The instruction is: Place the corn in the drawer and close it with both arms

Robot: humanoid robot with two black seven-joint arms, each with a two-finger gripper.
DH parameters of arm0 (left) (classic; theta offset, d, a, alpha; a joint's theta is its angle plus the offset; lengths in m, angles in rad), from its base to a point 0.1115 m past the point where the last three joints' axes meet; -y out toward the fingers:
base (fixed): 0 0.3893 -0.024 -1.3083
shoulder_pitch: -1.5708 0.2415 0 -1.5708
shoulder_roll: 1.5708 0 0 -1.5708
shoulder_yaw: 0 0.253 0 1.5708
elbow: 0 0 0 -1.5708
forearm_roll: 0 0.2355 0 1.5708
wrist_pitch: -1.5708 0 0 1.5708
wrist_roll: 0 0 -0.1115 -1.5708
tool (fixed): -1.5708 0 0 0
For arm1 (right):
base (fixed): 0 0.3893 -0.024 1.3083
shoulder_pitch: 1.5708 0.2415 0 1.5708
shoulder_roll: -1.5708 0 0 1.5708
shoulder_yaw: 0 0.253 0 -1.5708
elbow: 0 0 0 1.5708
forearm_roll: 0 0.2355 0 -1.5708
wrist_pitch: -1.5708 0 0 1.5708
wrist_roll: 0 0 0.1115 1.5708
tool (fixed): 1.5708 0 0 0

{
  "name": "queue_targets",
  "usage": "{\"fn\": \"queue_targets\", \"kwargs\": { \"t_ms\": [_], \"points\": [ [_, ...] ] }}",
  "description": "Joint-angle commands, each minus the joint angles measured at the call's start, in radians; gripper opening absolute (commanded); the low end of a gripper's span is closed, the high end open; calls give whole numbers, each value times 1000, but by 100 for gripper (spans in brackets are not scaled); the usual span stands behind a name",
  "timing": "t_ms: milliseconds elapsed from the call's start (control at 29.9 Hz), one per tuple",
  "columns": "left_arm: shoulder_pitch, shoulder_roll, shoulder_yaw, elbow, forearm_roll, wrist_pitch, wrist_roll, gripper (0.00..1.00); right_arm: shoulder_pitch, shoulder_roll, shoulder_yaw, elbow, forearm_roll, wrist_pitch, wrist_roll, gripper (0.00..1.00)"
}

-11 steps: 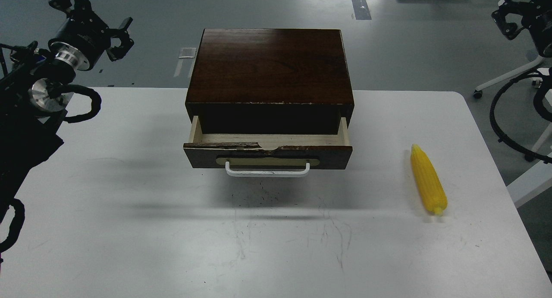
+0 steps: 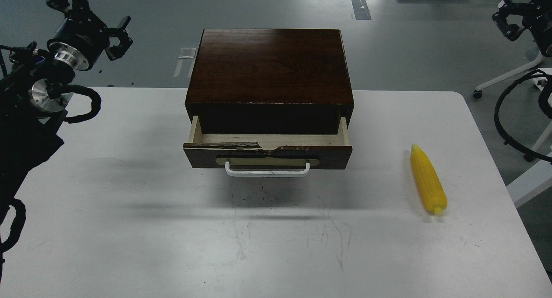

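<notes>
The yellow corn (image 2: 428, 179) lies on the white table (image 2: 129, 211) at the right, its thin tip pointing away from me. The dark brown box (image 2: 269, 65) stands at the table's middle back. Its drawer (image 2: 267, 153) is pulled partly out, showing a pale wood interior with nothing in it and a white bar handle (image 2: 267, 171). My left gripper (image 2: 119, 35) is raised at the far left, open and empty, well clear of the box. My right gripper (image 2: 505, 21) is raised at the top right corner, far above the corn; it is small and dark.
The table's right edge runs close past the corn. Chair or stand legs (image 2: 509, 78) and black cables (image 2: 502, 121) are off the table at the right. Grey floor lies behind the box.
</notes>
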Motion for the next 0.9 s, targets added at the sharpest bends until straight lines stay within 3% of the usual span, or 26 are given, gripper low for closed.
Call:
{"fn": "queue_targets", "kwargs": {
  "t_ms": [0, 167, 334, 602, 702, 869],
  "points": [
    [8, -6, -3, 2, -7, 0, -1, 98, 106, -66, -114, 11, -148, -5, -23, 100],
    [20, -4, -13, 3, -7, 0, -1, 98, 232, -112, -248, 59, -297, -3, -36, 100],
    [26, -6, -14, 2, -6, 0, -3, 98, 403, -169, -415, 207, -554, -14, -50, 100],
    [14, -6, -19, 0, -7, 0, -3, 98, 468, -231, -528, 492, -960, -17, -174, 100],
    [13, 8, -17, 0, -7, 0, -3, 98, 459, -231, -593, 542, -1152, -17, -176, 100],
    [23, 35, -17, 0, -6, 0, -3, 98, 428, -255, -741, 617, -1217, -20, -175, 100]
  ]
}}
